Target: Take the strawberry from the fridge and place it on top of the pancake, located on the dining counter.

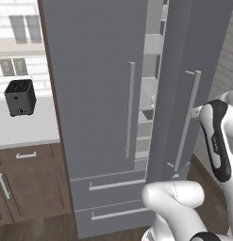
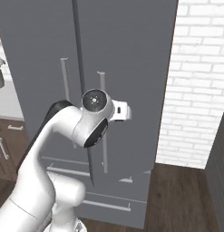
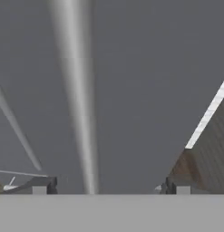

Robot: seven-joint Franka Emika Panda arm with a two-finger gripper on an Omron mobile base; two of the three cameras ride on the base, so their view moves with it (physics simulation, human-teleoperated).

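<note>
The grey fridge [image 1: 94, 94] stands straight ahead, and its right door [image 1: 203, 42] is swung a little ajar. Pale shelves [image 1: 148, 92] show through the gap. My gripper [image 3: 109, 185] is at the right door's long bar handle [image 3: 79, 113], about halfway up it. Its fingertips [image 3: 43, 183] are spread wide, and the handle runs up between them, nearer the left tip. In the right base view my hand [image 2: 122, 111] is right against that handle [image 2: 102, 90]. The strawberry is hidden from me inside the fridge. The pancake and the dining counter are out of view.
A black toaster [image 1: 20, 97] sits on a white counter [image 1: 28, 129] left of the fridge, over brown wooden cabinets [image 1: 28, 183]. Two fridge drawers [image 1: 113, 186] lie below the doors. A white brick wall [image 2: 199, 81] and wooden floor [image 2: 181, 195] are to the right.
</note>
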